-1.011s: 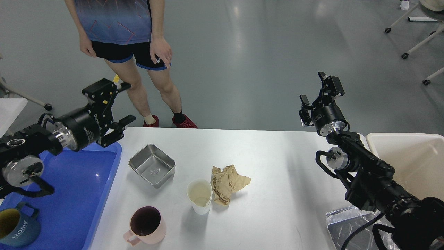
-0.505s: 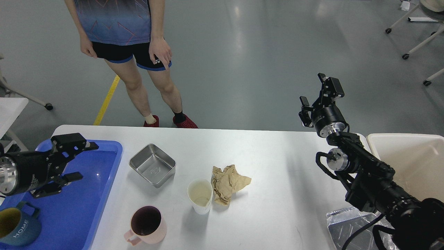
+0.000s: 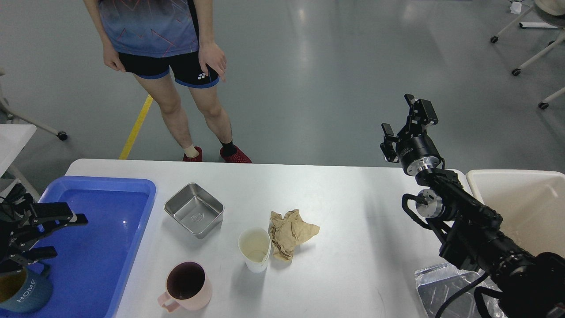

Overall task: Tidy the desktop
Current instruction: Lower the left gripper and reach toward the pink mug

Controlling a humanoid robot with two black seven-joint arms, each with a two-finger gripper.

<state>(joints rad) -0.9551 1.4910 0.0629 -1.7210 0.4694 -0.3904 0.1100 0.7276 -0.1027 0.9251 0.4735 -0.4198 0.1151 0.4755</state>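
My left gripper (image 3: 55, 236) sits low at the left edge of the view, over the blue tray (image 3: 110, 265), its two fingers spread apart with nothing between them. Just below it, in the tray's near corner, stands a dark blue mug (image 3: 22, 293) marked HOME; I cannot tell whether my lower finger touches its rim.

The desktop (image 3: 353, 247) spreads white across the middle of the view, with the tray on its left end. Nearest me on it, just right of the tray, is a pink mug (image 3: 185, 287) with a dark inside, upright, handle toward the tray. At the desktop's near right corner, partly hidden behind my right arm, lies a crinkled foil tray (image 3: 441, 287). Farther in, near the desktop's middle, a white paper cup (image 3: 254, 249) stands open-topped, and a crumpled brown paper (image 3: 289, 233) lies right beside it on the right. Left of them, close to the tray, sits an empty square steel pan (image 3: 194, 210).

A cream bin (image 3: 521, 198) stands at the desktop's right end. My right gripper (image 3: 408, 119) is raised beyond the desktop's far right edge, fingers parted and empty, touching nothing.

Past the desktop's far edge stands a person (image 3: 176, 66) in black shorts and red shoes.
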